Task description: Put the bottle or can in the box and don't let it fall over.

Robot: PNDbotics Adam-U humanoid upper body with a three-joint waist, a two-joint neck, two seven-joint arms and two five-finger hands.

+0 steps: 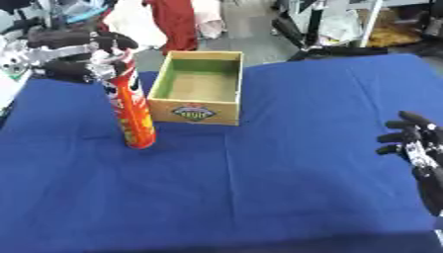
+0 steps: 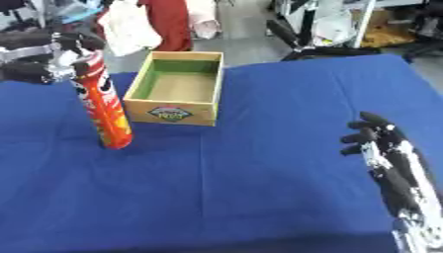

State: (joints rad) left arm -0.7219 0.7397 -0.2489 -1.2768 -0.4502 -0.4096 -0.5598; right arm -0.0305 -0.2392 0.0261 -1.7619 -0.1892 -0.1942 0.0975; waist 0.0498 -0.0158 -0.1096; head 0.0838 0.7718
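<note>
Right hand [image 2: 385, 153] idle; can [image 1: 130, 106] beside box [image 1: 197, 88]

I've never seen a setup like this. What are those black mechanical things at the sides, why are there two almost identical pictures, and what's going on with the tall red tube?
Both pictures come from the two eyes of one camera in a humanoid robot's head, looking down at its work, so they nearly match. The black things are its hands. The left hand has its fingers curled round the top of a tall red and orange can, which stands slightly tilted on the blue cloth-covered table. Just beside the can sits an open wooden box with a green inside, empty as far as I can see. The right hand waits idle at the lower right, fingers relaxed, holding nothing. The can is meant to go into the box, upright.
</note>
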